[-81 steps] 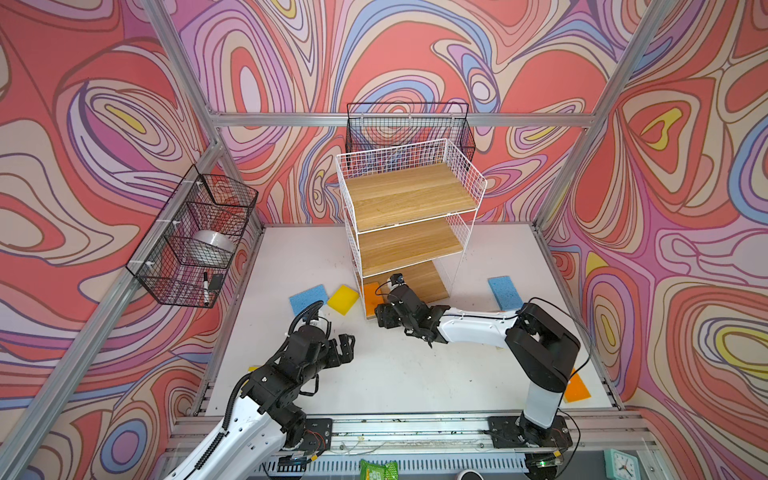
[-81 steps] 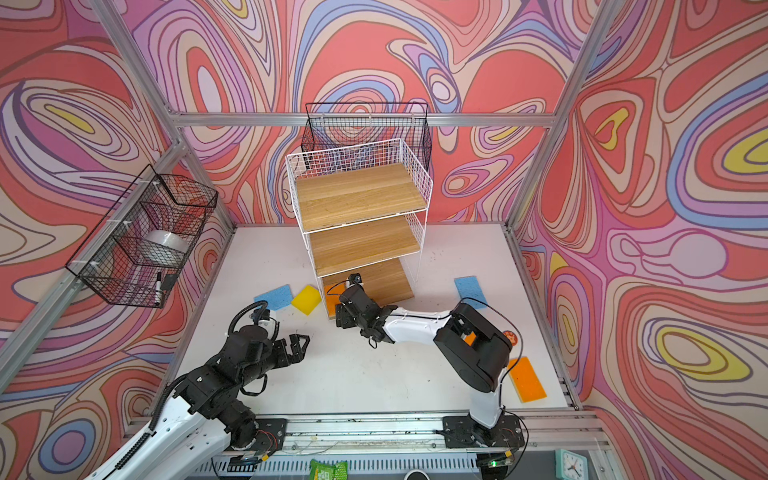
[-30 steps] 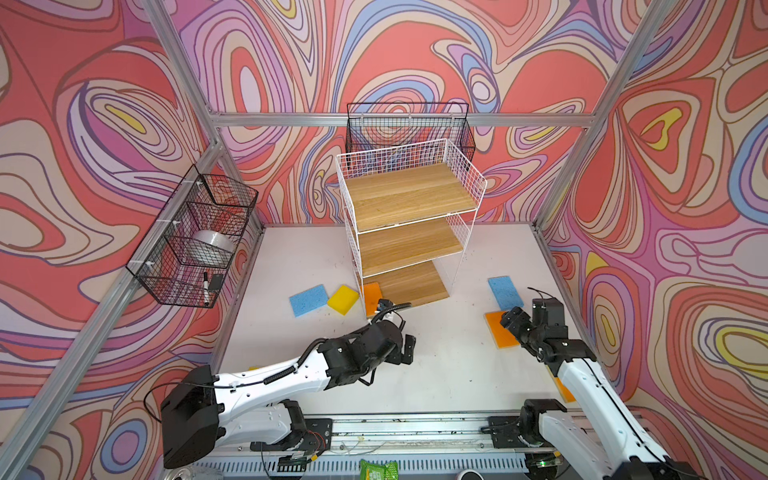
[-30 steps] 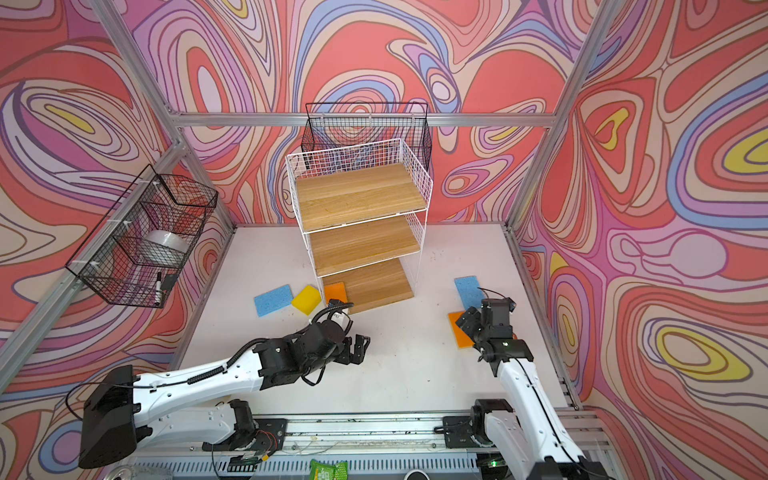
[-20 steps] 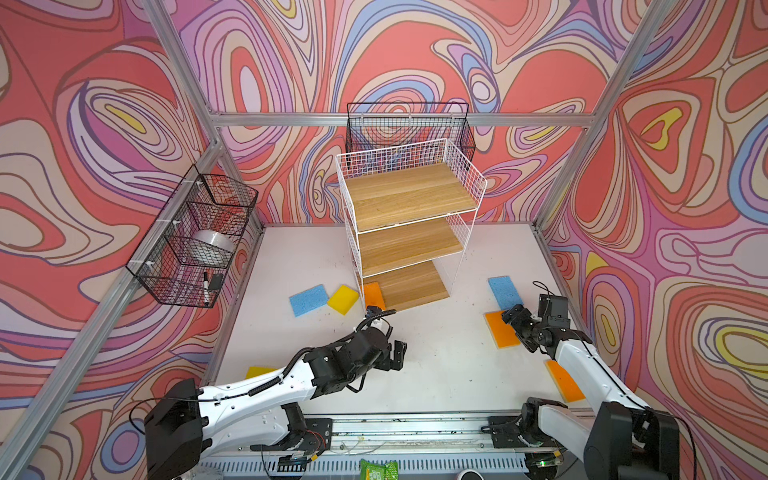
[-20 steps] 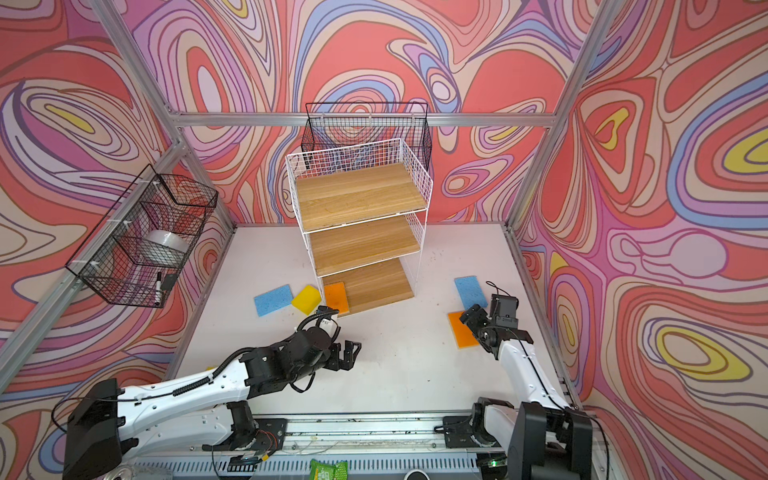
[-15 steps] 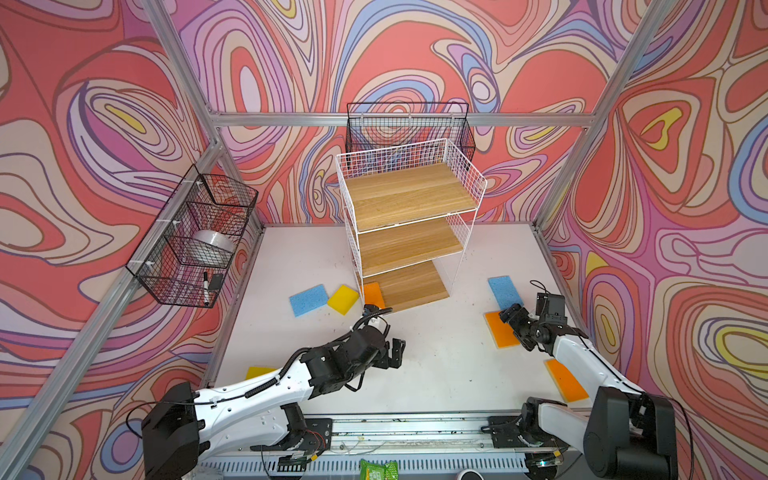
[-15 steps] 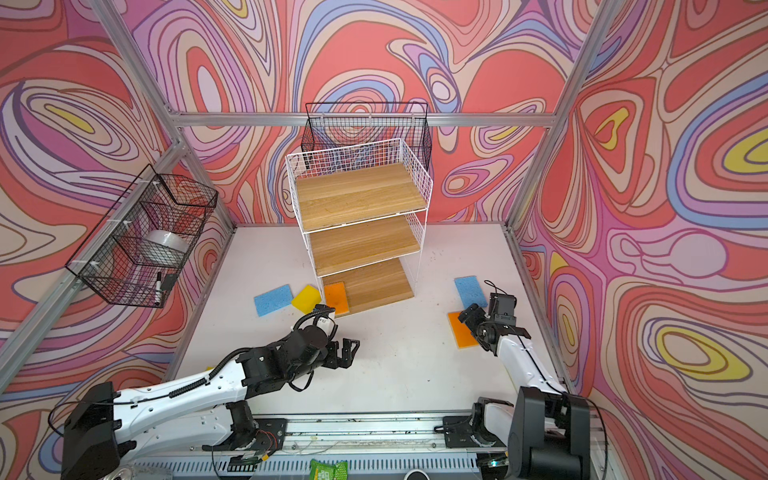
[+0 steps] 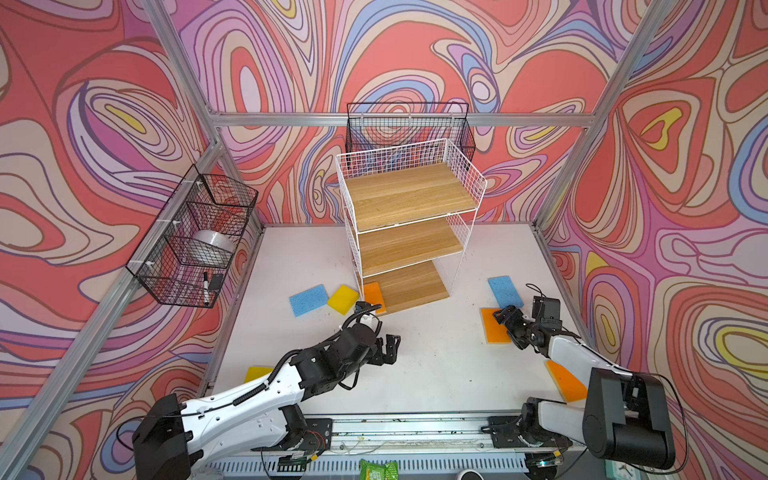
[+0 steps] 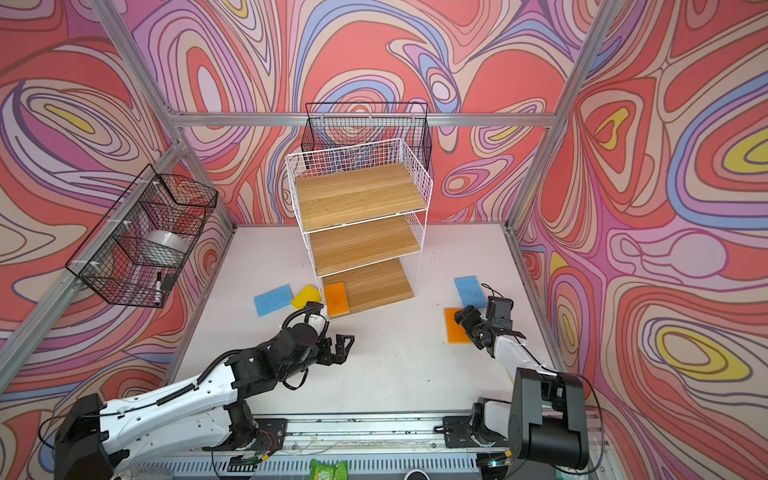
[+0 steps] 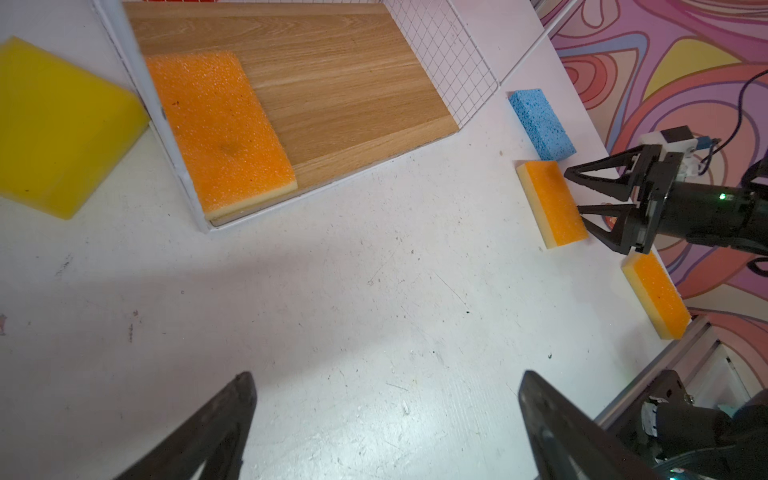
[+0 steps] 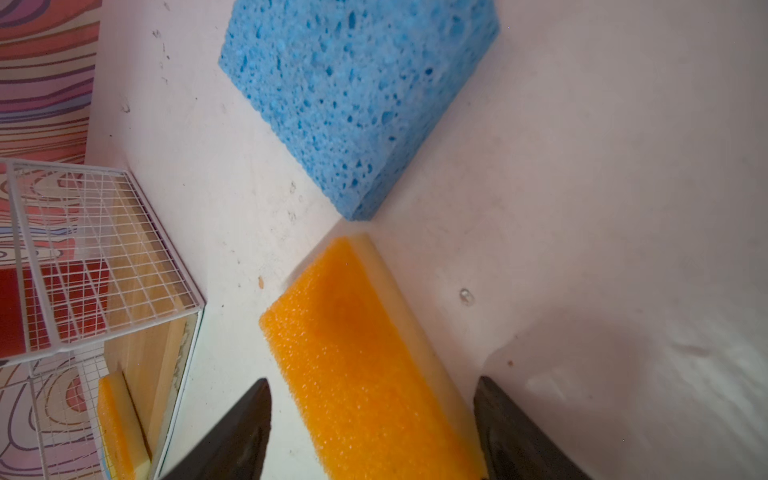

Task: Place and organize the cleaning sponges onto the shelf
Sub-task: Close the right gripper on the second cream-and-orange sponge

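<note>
Right gripper [image 12: 370, 382], having left white wire-grid shelf [image 9: 409, 245], is straddling, wide open, orange cream-faced foam sponge [image 9: 490, 328] lying toward three o'clock.

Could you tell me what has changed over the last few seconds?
The right gripper left the orange sponge on the bottom tier of the shelf and swung right to straddle the second orange sponge on the table, jaws open. The left gripper reached to mid-table, open, empty. Other sponges stayed put.
</note>
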`<state>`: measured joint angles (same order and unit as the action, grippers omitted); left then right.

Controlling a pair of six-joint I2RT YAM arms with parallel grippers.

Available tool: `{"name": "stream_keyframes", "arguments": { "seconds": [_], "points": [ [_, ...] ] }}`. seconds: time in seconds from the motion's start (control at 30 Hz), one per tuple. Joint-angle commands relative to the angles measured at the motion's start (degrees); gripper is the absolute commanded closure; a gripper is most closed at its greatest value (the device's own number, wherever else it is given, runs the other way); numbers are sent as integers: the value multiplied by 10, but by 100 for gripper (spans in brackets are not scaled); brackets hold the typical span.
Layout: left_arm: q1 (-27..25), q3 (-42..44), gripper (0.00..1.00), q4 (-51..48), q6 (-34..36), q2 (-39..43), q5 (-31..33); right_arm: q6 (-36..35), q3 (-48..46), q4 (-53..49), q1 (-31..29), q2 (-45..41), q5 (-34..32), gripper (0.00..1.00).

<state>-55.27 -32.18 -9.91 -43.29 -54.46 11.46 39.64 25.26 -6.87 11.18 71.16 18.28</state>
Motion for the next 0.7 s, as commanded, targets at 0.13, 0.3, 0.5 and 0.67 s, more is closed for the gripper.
{"name": "stream_keyframes", "arguments": {
  "seconds": [0.13,0.3,0.5,0.67],
  "points": [
    [15,-4,0,-29,17,14,-10,-7,-16,-8,-22,-12,25,20],
    [21,-3,0,-34,18,27,-11,9,-12,-1,-70,-7,3,20],
    [22,-1,0,-44,17,40,-8,14,24,-27,-141,19,-63,19],
    [26,4,0,-46,19,48,-5,6,60,-78,-182,28,-148,15]
  ]
}}
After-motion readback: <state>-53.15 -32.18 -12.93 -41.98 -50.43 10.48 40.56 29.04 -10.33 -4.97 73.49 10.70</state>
